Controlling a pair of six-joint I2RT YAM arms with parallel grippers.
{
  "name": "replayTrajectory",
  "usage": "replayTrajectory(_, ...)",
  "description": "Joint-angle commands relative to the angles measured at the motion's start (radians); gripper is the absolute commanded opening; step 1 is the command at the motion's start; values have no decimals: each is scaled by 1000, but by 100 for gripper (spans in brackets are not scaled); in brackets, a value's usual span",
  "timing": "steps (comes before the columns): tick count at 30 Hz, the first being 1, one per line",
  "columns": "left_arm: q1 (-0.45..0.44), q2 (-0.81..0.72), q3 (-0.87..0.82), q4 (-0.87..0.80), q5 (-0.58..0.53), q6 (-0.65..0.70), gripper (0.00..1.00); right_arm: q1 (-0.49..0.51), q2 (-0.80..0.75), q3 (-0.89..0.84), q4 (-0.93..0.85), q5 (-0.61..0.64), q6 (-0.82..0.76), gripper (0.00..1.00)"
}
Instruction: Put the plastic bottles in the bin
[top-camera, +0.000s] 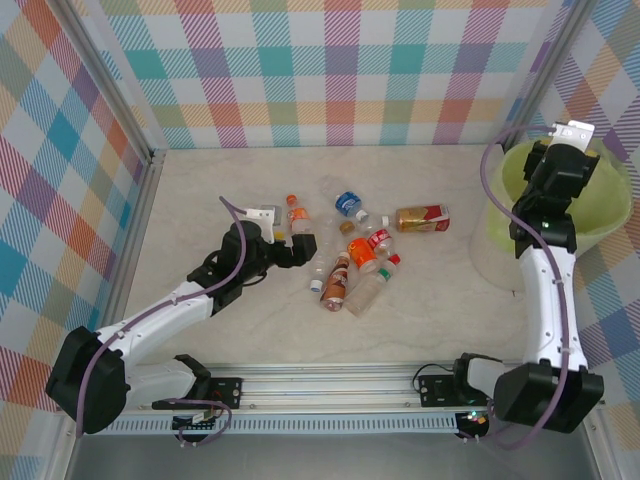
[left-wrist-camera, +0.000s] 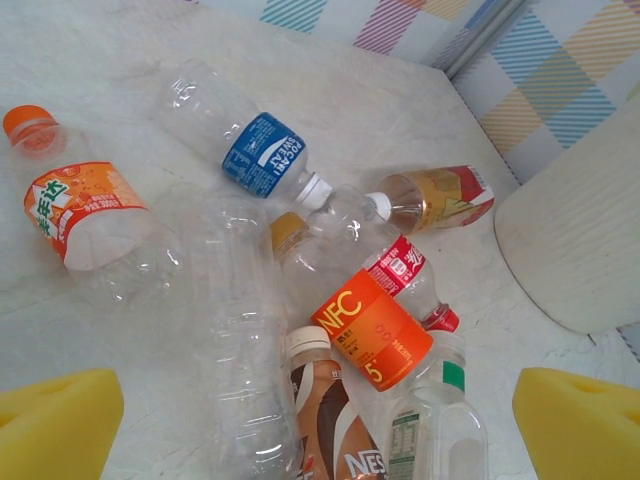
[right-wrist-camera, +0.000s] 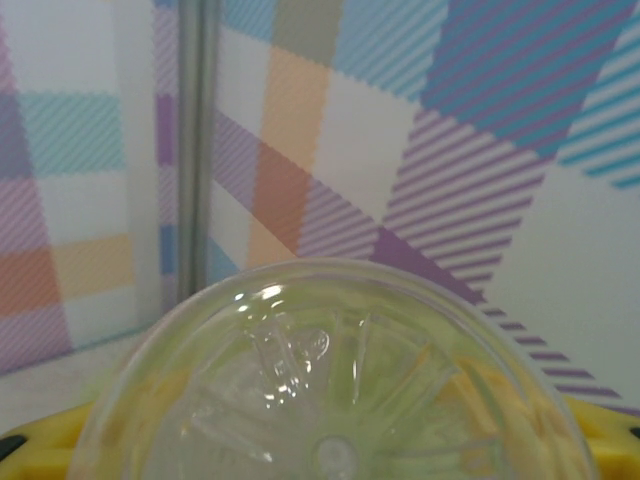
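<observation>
Your right pincer (top-camera: 566, 148) hangs over the bin (top-camera: 608, 210) at 3 o'clock on the tabletop (top-camera: 200, 210). Its wrist view adds the ribbed base of a clear bottle (right-wrist-camera: 330, 400) gripped between its pads. Your left pincer (top-camera: 300, 246) stands wide at 9 o'clock of the heaped plastic bottles (top-camera: 360, 262), whose labels are legible in its wrist view.

"NFC" on orange-label bottle (left-wrist-camera: 372, 335); "POCARI SWEAT" on blue-label bottle (left-wrist-camera: 262, 155).
</observation>
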Motion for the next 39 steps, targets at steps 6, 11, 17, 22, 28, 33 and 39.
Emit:
replayTrajectory(6, -2, 37, 35, -65, -55, -23, 100, -85, 137, -68, 86, 126, -121, 58)
replayTrajectory(11, -2, 100, 97, -164, -42, -36, 100, -86, 168, -15, -40, 105, -39, 71)
replayTrajectory(17, -2, 147, 127, -195, -24, -65, 100, -84, 156, 42, -173, 62, 63, 87)
replayTrajectory(22, 0, 173, 133, -207, -17, -104, 100, -84, 93, 63, -255, -79, 164, 97)
replayTrajectory(28, 10, 209, 125, -220, -21, -182, 100, -84, 17, 74, -303, -356, 265, 100)
replayTrajectory(33, 12, 211, 87, -189, -30, -298, 100, -82, -29, 72, -303, -550, 372, 100)
replayTrajectory(39, 12, 222, 63, -177, 48, -369, 100, -31, -70, 26, -246, -805, 470, 100)
